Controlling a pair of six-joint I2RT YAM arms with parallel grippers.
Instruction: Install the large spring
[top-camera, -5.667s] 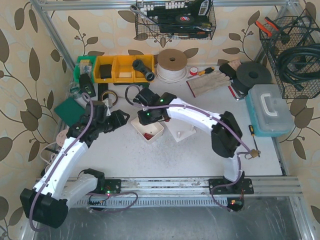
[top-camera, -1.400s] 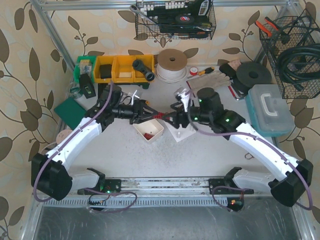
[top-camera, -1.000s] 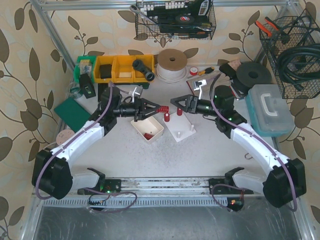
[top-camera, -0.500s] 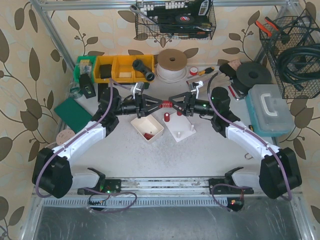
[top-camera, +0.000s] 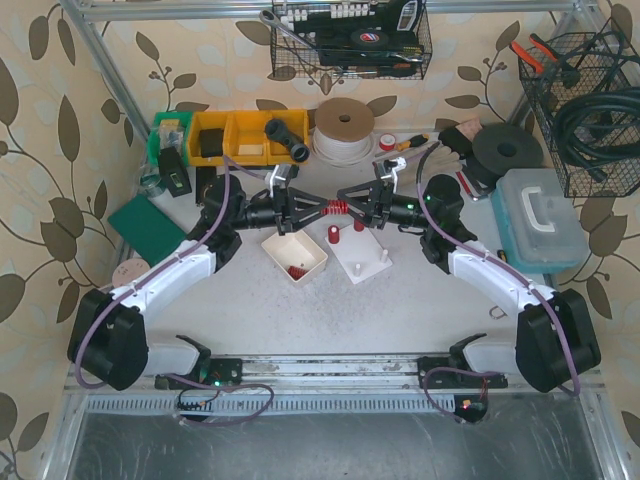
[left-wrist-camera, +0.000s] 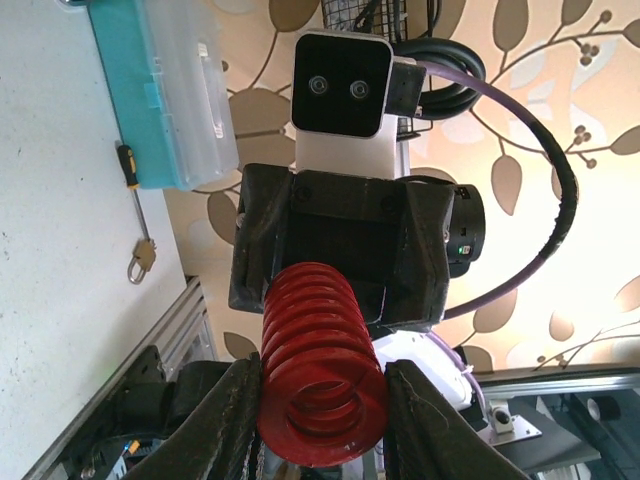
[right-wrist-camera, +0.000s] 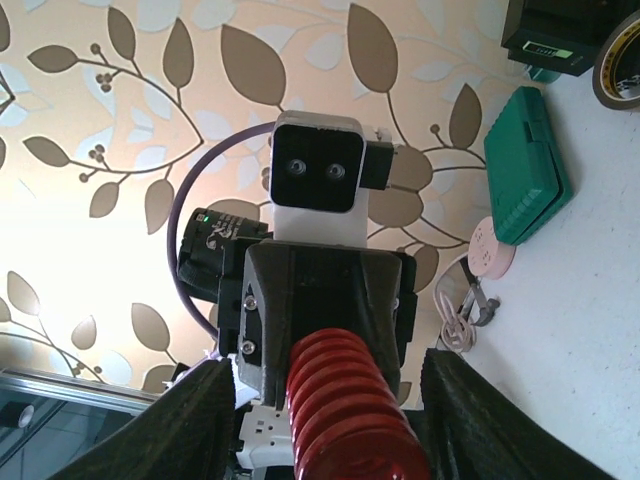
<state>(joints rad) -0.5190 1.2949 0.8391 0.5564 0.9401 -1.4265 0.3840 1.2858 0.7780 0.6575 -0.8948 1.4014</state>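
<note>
Large spring: in the air over the middle of the table, lying level between the two grippers, its axis running from 9 to 3 o'clock in the top view.
Left gripper: closed on the spring's 9 o'clock end; in its wrist view both fingers press against the coils.
Right gripper: spread wide around the 3 o'clock end, with bare gaps between its fingers and the coils, so it grips nothing yet.
Why held so: this looks like a mid-air handover. The arms meet nose to nose so that one can take the free end (likely for a better grip or angle than the left has).
White block: on the table at 6 o'clock of the spring, carrying upright white pegs, two of them with red springs on; probably the seat for the spring.
White tray: at 7 o'clock of the spring, with small red bits inside.
Spring's look: bright red, thick wire, close even coils, hollow down the middle, straight and not visibly squeezed.
Progress: not installed; the spring is well above the pegs.
</note>
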